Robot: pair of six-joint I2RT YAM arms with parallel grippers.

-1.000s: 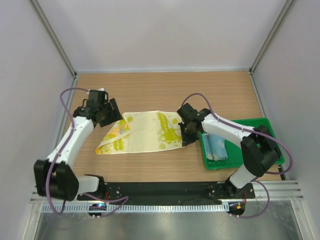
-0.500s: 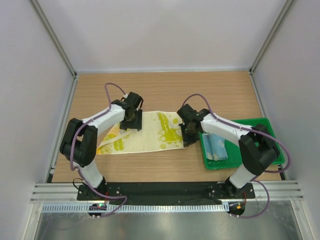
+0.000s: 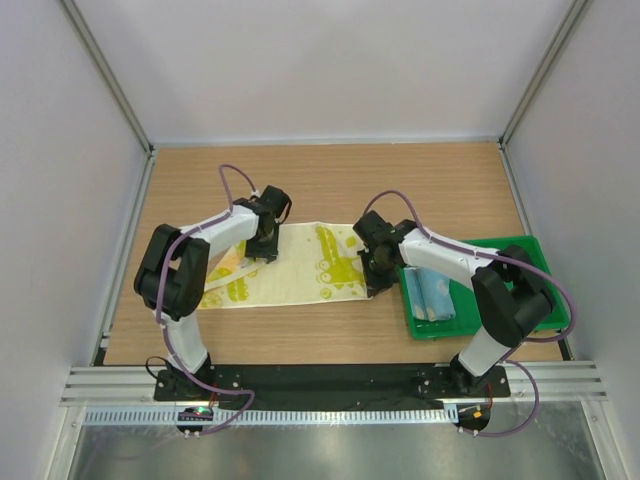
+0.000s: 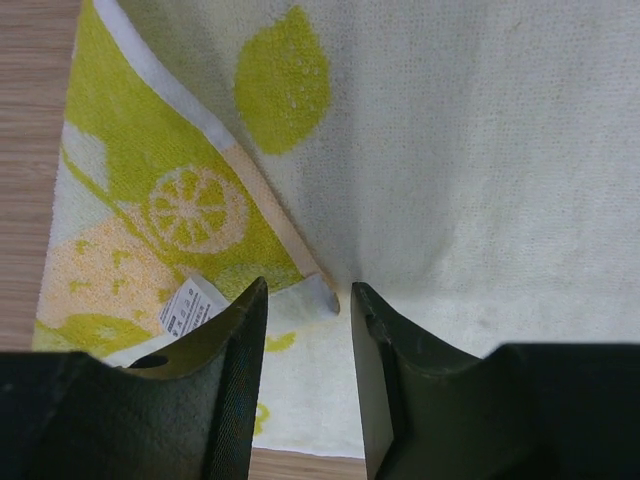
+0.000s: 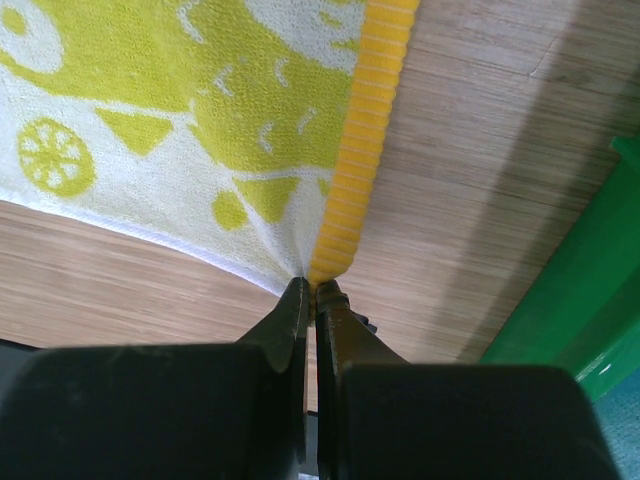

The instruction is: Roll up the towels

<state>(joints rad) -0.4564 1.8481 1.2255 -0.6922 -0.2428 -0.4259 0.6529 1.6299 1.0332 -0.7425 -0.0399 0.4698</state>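
The pale yellow towel (image 3: pixel 300 265) with lime-green and orange patches lies spread on the table, its left end folded over. My left gripper (image 3: pixel 262 243) is open just above the towel's far left part; in the left wrist view (image 4: pixel 308 300) a folded corner lies between its fingers and a white label (image 4: pixel 190 306) just outside them. My right gripper (image 3: pixel 372 275) is shut on the towel's near right corner, pinching the orange border (image 5: pixel 355 160) in the right wrist view. The light blue towel (image 3: pixel 433 293) lies folded in the green tray (image 3: pixel 530 250).
The green tray stands at the right, close to my right arm; its corner shows in the right wrist view (image 5: pixel 590 290). Enclosure walls (image 3: pixel 100 100) and metal posts surround the wooden table (image 3: pixel 330 180). A metal rail (image 3: pixel 330 385) runs along the near edge.
My left arm has shifted a little to the right and now sits over the towel's left part. My right gripper has kept its hold on the corner.
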